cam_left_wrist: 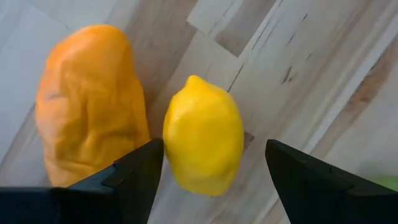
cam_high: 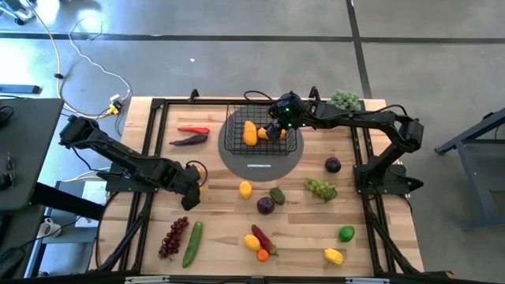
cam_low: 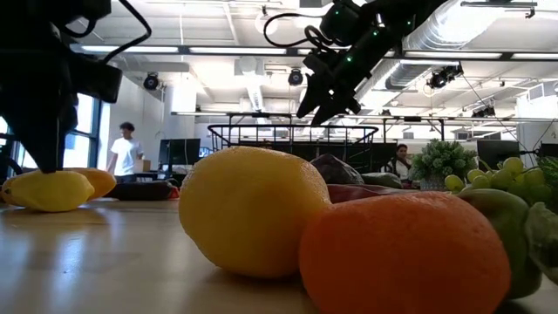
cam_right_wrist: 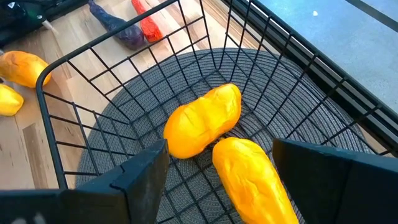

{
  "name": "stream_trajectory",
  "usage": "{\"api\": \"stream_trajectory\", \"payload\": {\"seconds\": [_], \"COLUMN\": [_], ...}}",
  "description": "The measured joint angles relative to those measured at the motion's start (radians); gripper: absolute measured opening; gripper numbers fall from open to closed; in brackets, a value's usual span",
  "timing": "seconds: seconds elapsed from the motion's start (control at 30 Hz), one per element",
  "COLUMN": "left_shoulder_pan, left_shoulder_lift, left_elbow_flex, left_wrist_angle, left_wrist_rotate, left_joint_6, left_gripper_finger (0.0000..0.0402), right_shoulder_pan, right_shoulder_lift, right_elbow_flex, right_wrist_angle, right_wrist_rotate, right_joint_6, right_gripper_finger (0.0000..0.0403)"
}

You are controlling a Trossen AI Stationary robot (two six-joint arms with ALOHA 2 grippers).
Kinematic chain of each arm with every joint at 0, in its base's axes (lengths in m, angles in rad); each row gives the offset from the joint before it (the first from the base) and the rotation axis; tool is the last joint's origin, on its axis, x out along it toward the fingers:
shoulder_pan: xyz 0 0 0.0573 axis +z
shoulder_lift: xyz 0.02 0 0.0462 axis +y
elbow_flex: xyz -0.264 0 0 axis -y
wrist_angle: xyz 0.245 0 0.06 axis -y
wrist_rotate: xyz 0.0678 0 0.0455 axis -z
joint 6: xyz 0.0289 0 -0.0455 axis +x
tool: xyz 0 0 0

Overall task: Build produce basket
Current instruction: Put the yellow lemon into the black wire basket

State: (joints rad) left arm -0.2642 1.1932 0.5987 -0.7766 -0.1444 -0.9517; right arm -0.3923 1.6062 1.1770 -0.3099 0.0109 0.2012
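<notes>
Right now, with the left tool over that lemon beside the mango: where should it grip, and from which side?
Take the lemon across its fat middle, coming straight down. It lies on its side on the table, and the left tool already stands open astride it. One finger must slip into the narrow gap beside the mango, so a slight nudge looks likely.

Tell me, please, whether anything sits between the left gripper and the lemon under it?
Nothing visible does. The open left gripper hangs right over the lemon, its fingers on either side. An orange fruit lies close beside the lemon and could crowd one finger.
</notes>
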Motion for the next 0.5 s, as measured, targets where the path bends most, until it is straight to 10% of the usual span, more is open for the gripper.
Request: {"api": "stream_trajectory", "payload": {"seconds": [0.5], "left_shoulder_pan": [-0.001], "left_shoulder_lift": [0.157], "left_elbow_flex": [0.000], "left_wrist_angle": [0.023], "left_wrist_rotate": [0.026], "left_joint_6": [-0.041], "left_gripper_finger": [0.0259], "right_shoulder_pan": [0.000], "right_shoulder_lift": [0.000], "right_elbow_flex": [0.000], "right_wrist_angle": [-0.007], "right_wrist_rotate": [0.000], "right_joint_6": [0.008], "right_gripper_finger": [0.0268]}}
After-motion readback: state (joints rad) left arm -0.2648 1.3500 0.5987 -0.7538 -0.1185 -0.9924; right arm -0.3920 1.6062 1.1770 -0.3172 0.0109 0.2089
